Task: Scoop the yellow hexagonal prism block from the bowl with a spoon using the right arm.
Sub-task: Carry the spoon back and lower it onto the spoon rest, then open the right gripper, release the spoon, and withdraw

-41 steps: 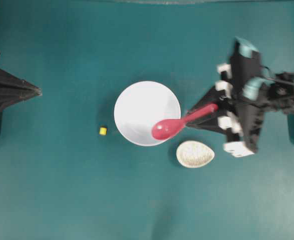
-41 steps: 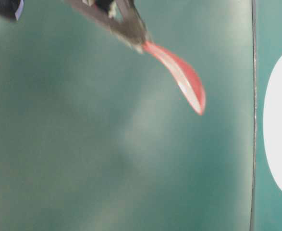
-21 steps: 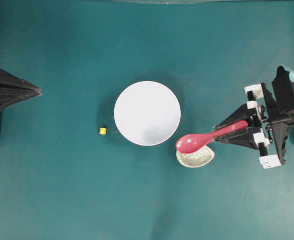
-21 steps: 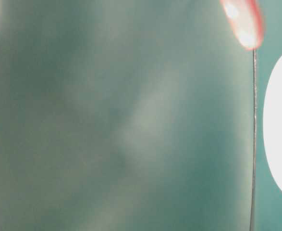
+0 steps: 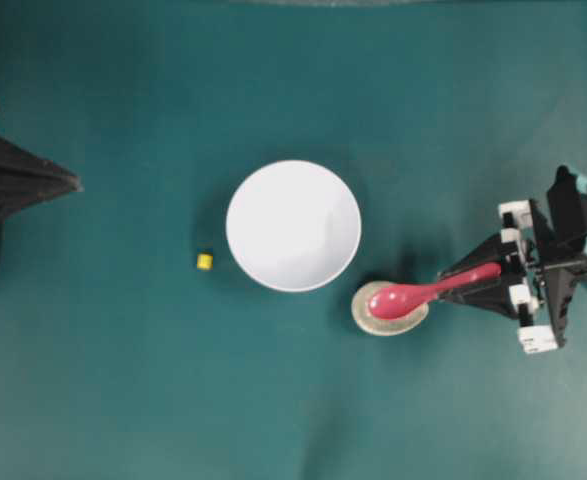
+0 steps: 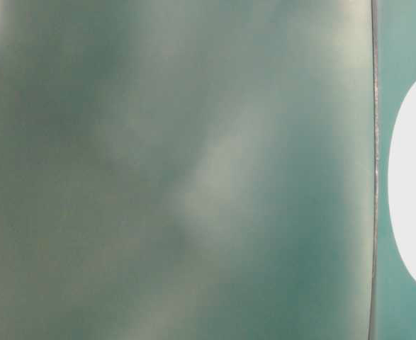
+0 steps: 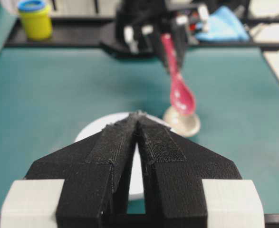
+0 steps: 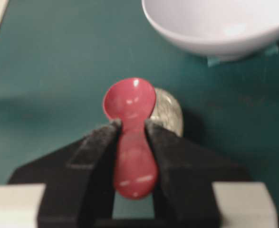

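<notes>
Closest up in the right wrist view, the right pincer [image 8: 132, 137] is pinching the spoon [image 8: 131, 126] by its handle, scoop pointing away and hanging over the little speckled dish [image 8: 168, 111]. Glossy hard spoon with a short smooth handle, so my guess is it could swivel or slip between the pads if the scoop hits anything hard; gripping mid-handle like this looks about right.

Just past that sits the bowl [image 5: 293, 226], and it looks empty. Rigid and smooth-walled, probably slides on the counter [image 5: 123, 400] if nudged sideways.

Furthest from the right arm, the yellow hexagonal prism block [image 5: 204, 261] is on the counter just beside the bowl's left edge, not inside it. It's tiny, likely light and hard, so I'd expect it to skid or bounce off the scoop rather than sit still.

Way over on the left, the left pincer [image 7: 138, 124] is pressed together, holding nothing.
</notes>
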Action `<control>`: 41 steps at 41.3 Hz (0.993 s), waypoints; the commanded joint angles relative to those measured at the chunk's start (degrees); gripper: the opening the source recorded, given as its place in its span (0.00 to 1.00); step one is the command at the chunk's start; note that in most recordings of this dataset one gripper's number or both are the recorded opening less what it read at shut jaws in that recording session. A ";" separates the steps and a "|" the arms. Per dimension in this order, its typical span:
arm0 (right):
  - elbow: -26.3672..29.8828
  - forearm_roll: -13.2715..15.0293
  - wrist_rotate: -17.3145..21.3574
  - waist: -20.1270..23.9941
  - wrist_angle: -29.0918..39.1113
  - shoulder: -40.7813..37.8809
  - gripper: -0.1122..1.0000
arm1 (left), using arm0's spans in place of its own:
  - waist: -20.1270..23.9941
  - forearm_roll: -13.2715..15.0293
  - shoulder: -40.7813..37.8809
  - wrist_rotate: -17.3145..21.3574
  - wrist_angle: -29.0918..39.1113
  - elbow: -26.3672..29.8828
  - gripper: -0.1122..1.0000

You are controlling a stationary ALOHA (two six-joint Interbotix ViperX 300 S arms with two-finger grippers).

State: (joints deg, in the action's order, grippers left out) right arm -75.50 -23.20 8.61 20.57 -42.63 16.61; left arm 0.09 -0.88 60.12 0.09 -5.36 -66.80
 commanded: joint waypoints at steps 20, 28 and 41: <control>1.14 -3.60 0.00 3.08 -4.57 -5.80 0.31 | 0.09 -0.18 -0.26 -0.26 -0.26 1.67 0.15; 1.23 -5.62 0.00 3.08 -4.83 -5.89 0.31 | 0.00 -0.09 -0.35 -0.26 -0.26 1.67 0.15; 1.67 -7.91 -0.09 3.43 -3.96 -5.98 0.31 | 0.00 -0.09 -0.44 -0.44 -0.26 1.67 0.15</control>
State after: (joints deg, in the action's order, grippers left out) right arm -74.79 -30.94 8.61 23.55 -46.49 10.20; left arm 0.09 -0.88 60.03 -0.26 -5.36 -66.80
